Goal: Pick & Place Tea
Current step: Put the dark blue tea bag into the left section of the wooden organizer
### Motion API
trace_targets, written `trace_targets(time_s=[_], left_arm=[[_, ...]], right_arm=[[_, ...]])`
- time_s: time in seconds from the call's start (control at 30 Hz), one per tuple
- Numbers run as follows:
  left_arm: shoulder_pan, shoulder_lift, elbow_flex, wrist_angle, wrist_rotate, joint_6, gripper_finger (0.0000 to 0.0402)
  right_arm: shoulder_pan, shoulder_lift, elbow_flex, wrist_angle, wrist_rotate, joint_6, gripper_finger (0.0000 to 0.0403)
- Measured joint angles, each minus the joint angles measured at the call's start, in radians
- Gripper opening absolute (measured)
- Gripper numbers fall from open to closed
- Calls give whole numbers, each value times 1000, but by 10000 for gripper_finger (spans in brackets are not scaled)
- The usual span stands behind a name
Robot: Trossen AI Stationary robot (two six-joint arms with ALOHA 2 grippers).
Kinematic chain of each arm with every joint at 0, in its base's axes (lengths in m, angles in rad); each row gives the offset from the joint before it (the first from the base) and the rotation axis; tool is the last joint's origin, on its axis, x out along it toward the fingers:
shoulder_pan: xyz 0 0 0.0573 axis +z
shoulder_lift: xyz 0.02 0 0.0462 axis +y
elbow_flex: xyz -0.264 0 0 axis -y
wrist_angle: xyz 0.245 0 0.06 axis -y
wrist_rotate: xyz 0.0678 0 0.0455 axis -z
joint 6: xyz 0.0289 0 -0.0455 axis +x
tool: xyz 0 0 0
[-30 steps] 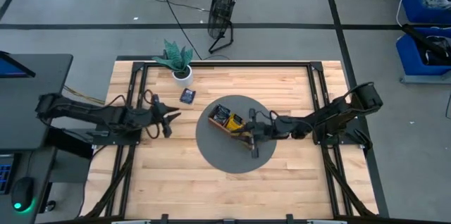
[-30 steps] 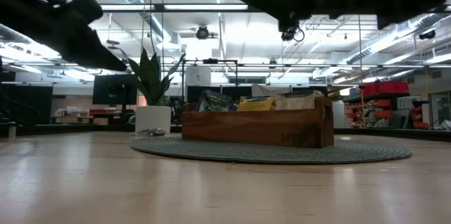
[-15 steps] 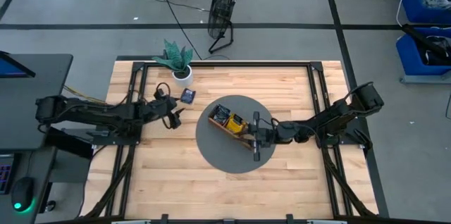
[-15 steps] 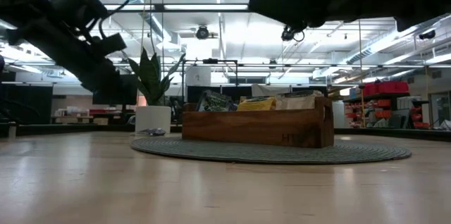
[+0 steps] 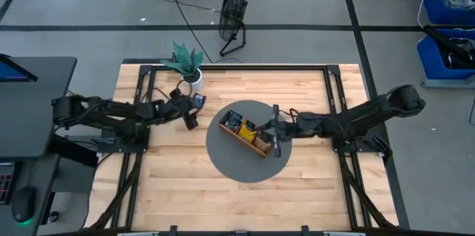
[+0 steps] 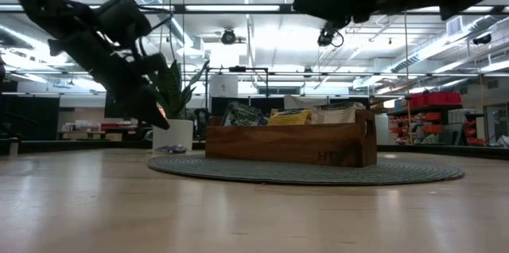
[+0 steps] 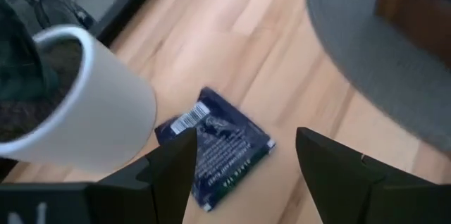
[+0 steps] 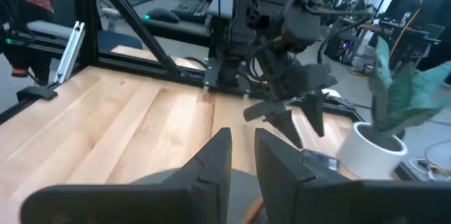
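Left wrist view: gripper finger partly hides blue tea sachet (image 7: 215, 146).

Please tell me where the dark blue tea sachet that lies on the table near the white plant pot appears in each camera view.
High view: the dark blue tea sachet lies just in front of the white plant pot, partly under the left pincer.
Low view: a thin flat shape at the pot's foot, probably the sachet.
Left wrist view: centre, sachet beside the pot.
Right wrist view: a flat edge near the pot.
Shared landmark: the white plant pot.
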Motion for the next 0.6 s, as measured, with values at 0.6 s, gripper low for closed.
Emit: trace_targets(time_s=[0.6], left_arm=[[59, 290, 118, 13, 75, 132, 248]], right_arm=[[-7, -118, 0, -203, 20, 37, 71]])
